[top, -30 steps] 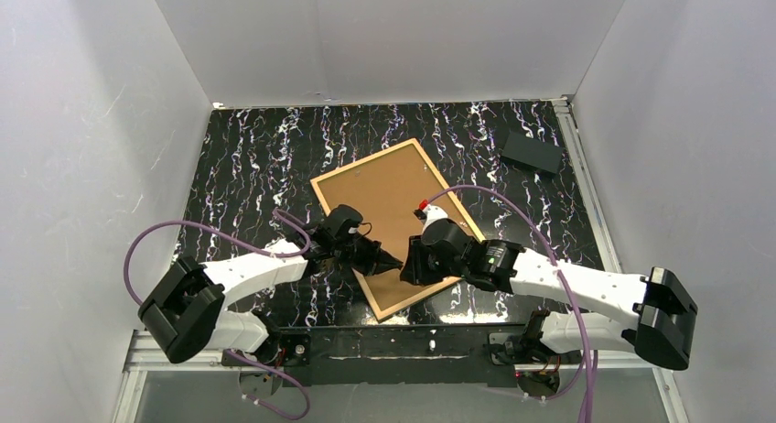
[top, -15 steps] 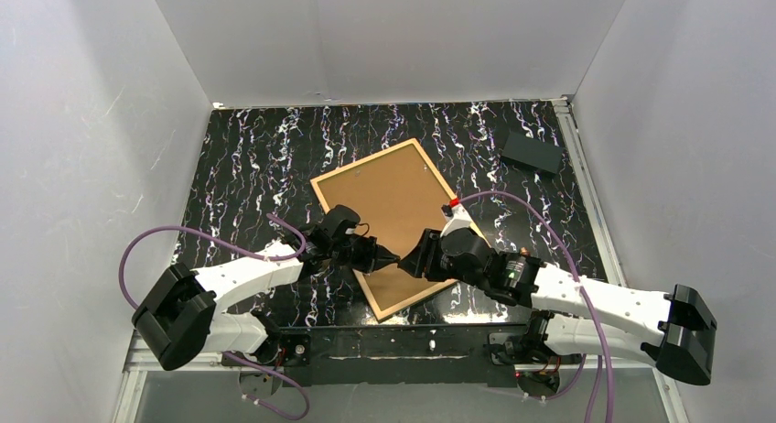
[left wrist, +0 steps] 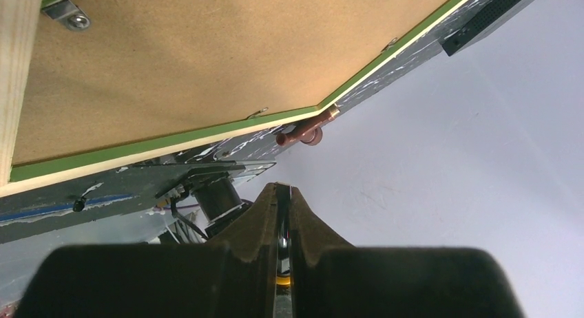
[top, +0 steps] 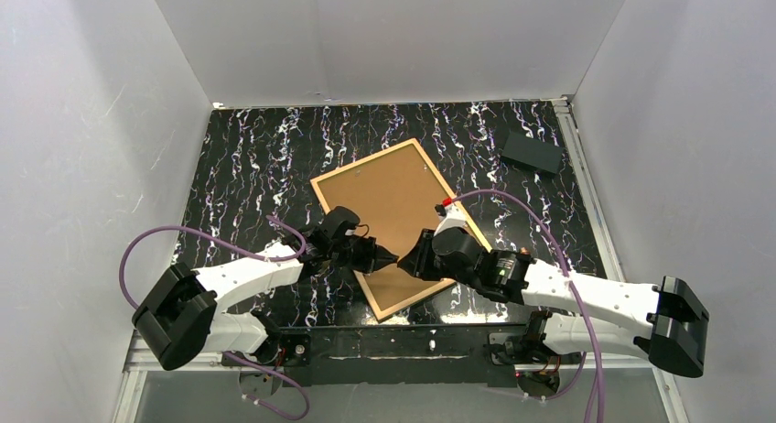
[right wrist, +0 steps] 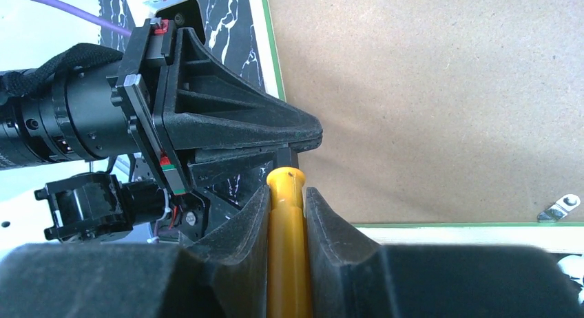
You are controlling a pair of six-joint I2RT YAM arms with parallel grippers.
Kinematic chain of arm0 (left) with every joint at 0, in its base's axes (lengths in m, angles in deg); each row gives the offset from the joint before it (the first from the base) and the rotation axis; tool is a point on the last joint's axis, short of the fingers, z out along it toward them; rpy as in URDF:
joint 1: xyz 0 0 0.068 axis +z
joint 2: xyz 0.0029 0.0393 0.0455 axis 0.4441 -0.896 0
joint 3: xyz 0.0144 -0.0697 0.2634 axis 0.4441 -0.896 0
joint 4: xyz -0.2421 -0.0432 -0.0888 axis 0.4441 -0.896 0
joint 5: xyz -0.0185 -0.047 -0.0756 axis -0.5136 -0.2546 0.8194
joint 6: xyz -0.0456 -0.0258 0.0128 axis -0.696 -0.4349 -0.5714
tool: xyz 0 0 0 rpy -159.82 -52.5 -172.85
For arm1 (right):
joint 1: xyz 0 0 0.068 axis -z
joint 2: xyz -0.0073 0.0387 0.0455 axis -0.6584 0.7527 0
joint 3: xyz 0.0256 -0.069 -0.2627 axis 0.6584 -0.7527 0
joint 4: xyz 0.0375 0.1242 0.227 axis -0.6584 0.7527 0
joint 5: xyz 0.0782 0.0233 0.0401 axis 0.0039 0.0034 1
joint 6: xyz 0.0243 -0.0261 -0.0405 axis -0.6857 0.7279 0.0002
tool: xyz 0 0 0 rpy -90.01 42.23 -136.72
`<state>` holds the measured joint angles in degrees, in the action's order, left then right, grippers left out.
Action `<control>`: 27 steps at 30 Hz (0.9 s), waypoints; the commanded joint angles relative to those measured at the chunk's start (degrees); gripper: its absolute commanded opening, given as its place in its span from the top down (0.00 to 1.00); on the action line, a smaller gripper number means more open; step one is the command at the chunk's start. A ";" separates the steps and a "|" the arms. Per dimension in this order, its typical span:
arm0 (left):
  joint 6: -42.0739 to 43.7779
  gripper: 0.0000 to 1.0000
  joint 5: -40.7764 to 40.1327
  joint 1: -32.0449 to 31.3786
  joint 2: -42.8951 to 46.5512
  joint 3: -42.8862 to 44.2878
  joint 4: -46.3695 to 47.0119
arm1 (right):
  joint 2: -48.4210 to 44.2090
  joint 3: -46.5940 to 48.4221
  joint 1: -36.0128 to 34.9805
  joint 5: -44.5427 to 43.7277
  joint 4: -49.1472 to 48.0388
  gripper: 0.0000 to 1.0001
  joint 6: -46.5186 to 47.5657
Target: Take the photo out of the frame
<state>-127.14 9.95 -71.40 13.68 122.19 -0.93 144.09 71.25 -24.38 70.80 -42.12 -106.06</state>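
the photo is out of sight, presumably inside the frame (top: 363, 159), which lies face down mid-surface, brown backing (top: 393, 203) up. left fingers (left wrist: 265, 208) are closed on the dark end of a yellow rod. right fingers (right wrist: 248, 215) clamp the same rod (right wrist: 287, 228) at the near corner. prying past an unturned clip (right wrist: 559, 208) could crack the backing or shove the frame.

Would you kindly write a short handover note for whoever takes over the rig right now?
Left gripper: shut on the dark end of a yellow rod, at the frame's near left edge.
Right gripper: shut on the same rod, tip to tip with the left.
Frame lies face down with the backing in place, so the photo is hidden.
Done: nothing out yet.
Left: free the tabs, lift the backing, take out the photo.
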 commanded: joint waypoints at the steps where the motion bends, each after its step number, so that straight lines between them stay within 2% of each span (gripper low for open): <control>1: -0.72 1.00 0.24 -0.22 2.02 -1.01 -2.87 | 1.03 2.70 0.00 -2.69 0.51 0.89 1.20; 2: -0.06 1.00 0.08 -0.15 2.23 -0.89 -3.02 | 1.18 2.74 -0.01 -2.42 0.27 0.99 1.55; 4: 3.45 0.98 0.02 0.52 2.77 -0.53 -4.12 | 1.77 3.20 0.04 -3.20 1.56 0.99 1.59; 6: 9.35 0.56 1.16 2.63 3.89 0.93 -10.37 | 2.02 3.86 0.00 -5.03 4.33 0.99 0.66; 7: 13.04 0.41 1.99 4.36 4.41 1.91 -15.19 | 1.89 3.83 0.04 -5.49 4.92 0.99 0.52; 8: 17.24 0.31 2.62 6.58 5.09 2.65 -18.66 | 1.51 3.70 0.06 -5.94 5.44 0.99 0.44; 11: 32.45 0.24 7.13 15.30 5.68 5.44 -28.39 | 1.06 3.53 0.07 -6.67 6.39 0.99 0.28; 13: 45.08 0.24 8.68 21.70 4.61 9.02 -35.74 | 1.70 4.21 0.13 -6.63 6.39 0.99 1.76; 16: 65.36 0.23 7.86 28.44 1.04 16.10 -42.61 | 5.43 8.10 0.43 -6.26 6.68 0.99 6.11; 18: 73.83 0.22 5.34 31.13 -2.15 20.80 -46.27 | 9.08 11.78 1.10 -6.06 7.58 0.99 8.38; 21: 78.77 0.20 2.50 33.31 -6.31 24.63 -46.21 | 15.55 17.48 2.97 -3.83 7.55 0.99 11.30; 27: 76.68 0.20 2.77 35.70 -19.16 28.50 -39.47 | 26.59 28.66 5.40 0.77 6.59 0.99 16.52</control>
<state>-54.97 12.50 -37.00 2.69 147.96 -36.91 166.12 92.82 -20.14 68.79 -34.12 -94.81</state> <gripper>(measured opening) 0.807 0.284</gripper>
